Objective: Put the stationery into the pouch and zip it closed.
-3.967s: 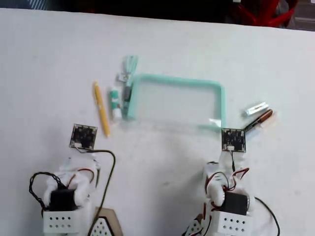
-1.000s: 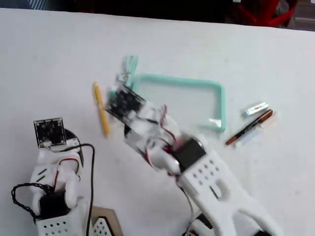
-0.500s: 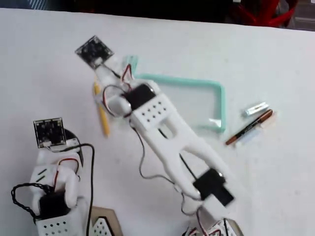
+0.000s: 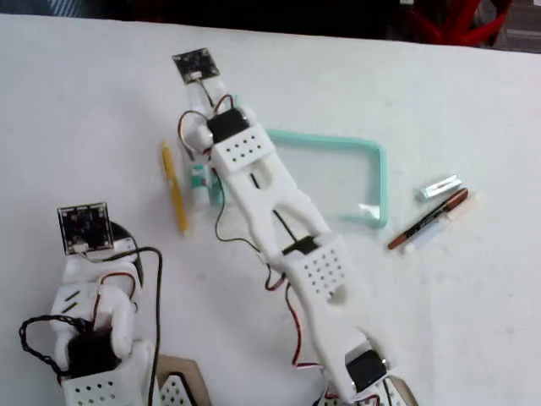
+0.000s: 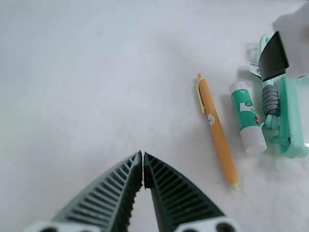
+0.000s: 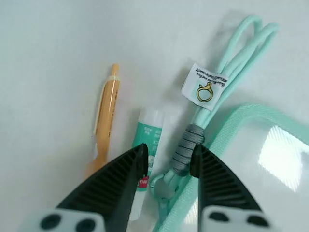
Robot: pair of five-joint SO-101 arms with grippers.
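Observation:
The clear pouch with a mint rim (image 4: 385,182) lies mid-table. Its grey zipper pull (image 6: 186,147) and mint cord (image 6: 241,43) with a white tag (image 6: 205,84) are at its left end. My right arm (image 4: 254,182) stretches across the pouch. My right gripper (image 6: 169,153) is open, one finger on each side of the zipper pull. A glue stick (image 4: 199,178) and a yellow pen (image 4: 175,190) lie just left of the pouch. A brown pen (image 4: 427,218) and a small white item (image 4: 439,188) lie to its right. My left gripper (image 5: 143,158) is shut over bare table, short of the yellow pen (image 5: 217,133).
My left arm (image 4: 89,330) is folded at the near left edge with its black cable beside it. A dark strip and red objects run along the table's far edge. Bare white table lies to the far left and near right.
My right arm has unfolded and swung left across the pouch, its wrist moving farther out to the pouch's left end. My left arm shifted slightly left early on and has kept still since.

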